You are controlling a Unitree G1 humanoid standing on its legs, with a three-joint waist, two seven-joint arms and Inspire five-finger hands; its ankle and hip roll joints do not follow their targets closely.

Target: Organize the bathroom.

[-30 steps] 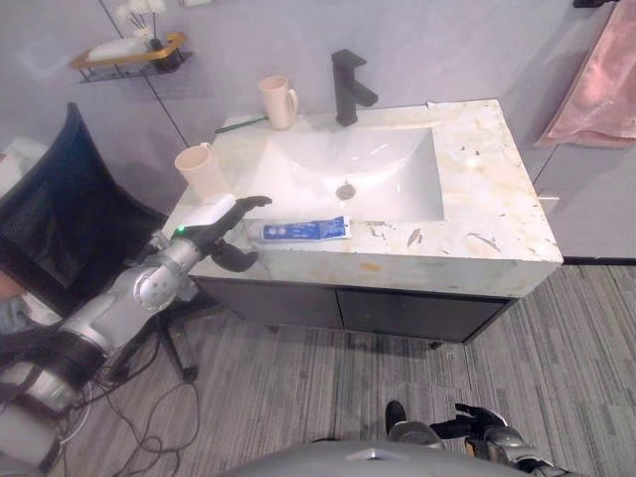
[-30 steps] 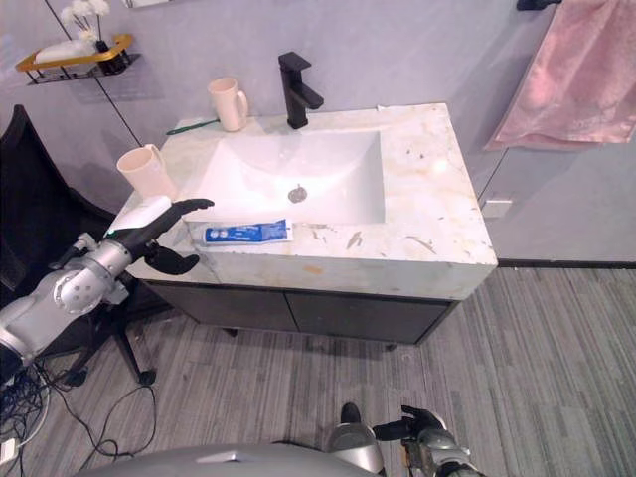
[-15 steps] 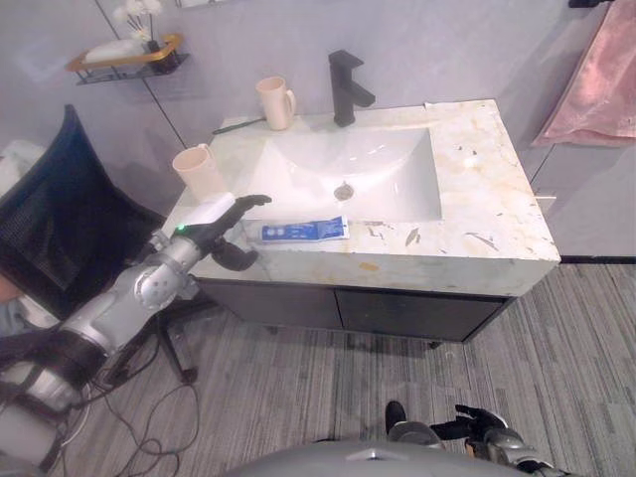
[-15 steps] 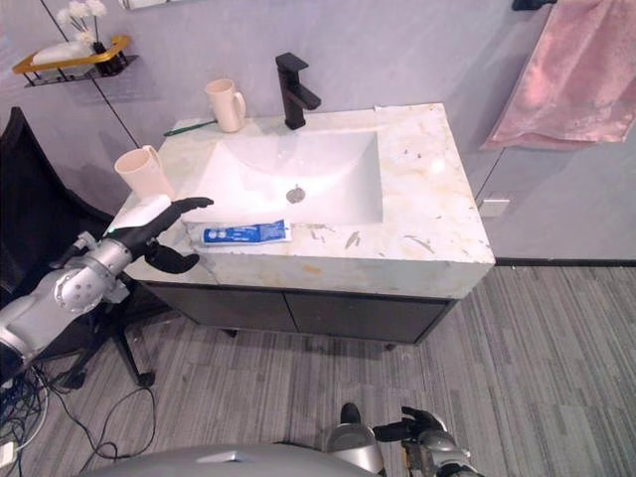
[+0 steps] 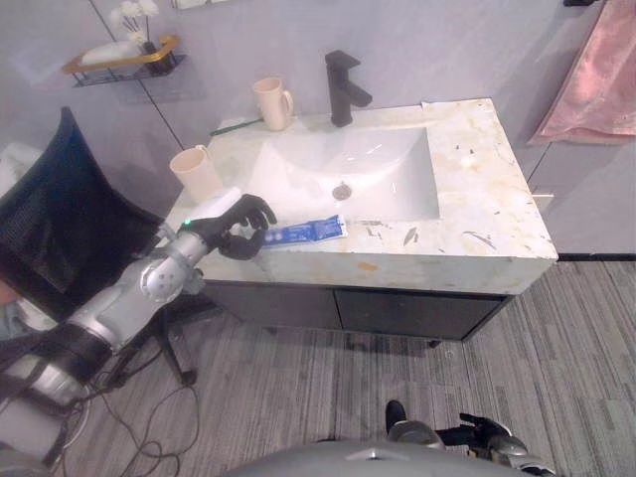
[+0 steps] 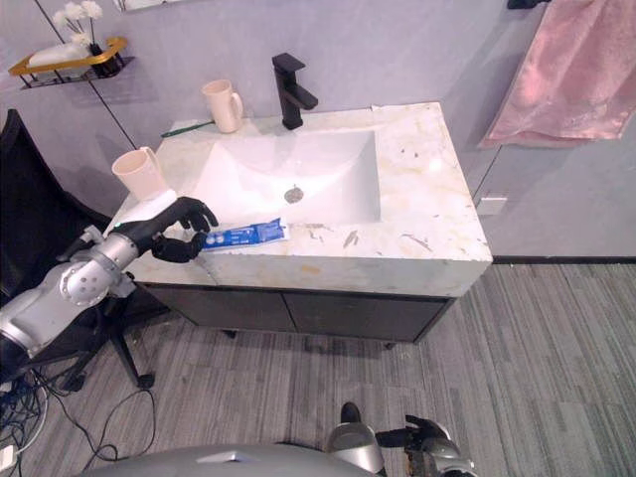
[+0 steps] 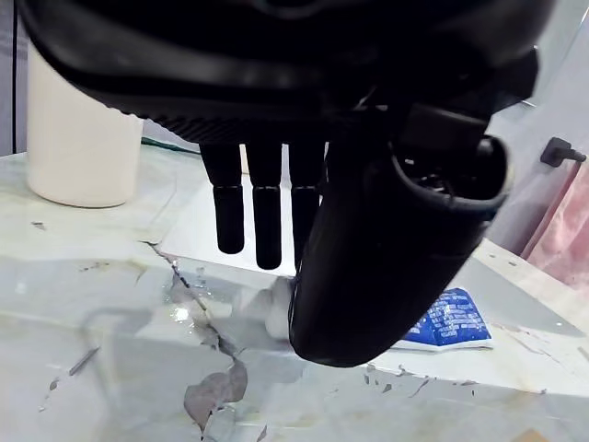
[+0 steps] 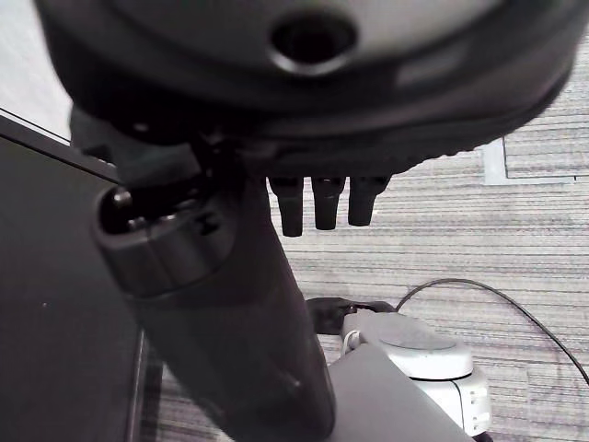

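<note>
- The counter (image 5: 497, 214) is a marble-patterned slab with a white sink (image 5: 348, 174) sunk into it; it looks smooth and a little slick, so expect small things to slide if you nudge them.
- The black faucet (image 5: 343, 84) stands at the back edge behind the sink, well apart from your work.
- Two cream cups wait on the left side: one cup (image 5: 271, 102) at the back left corner, with a green toothbrush (image 5: 237, 125) lying just beside it, and another cup (image 5: 196, 173) near the left edge. Both are probably light, rigid and easy to tip.
- Your left hand (image 5: 238, 217) sits at the front left of the counter, fingers curled, right at the cap end of the toothpaste tube (image 5: 306, 231). The left wrist view shows the thumb over the tube's white cap, so I read it as still closing there, not yet a pinch.
- The toothpaste tube lies flat along the front edge, before the sink. It is likely light and soft-bodied; hold it at the stiff cap end, not the squashy middle.
- Your right hand (image 8: 276, 276) hangs low over the floor, holding nothing, fingers loosely bent.
</note>
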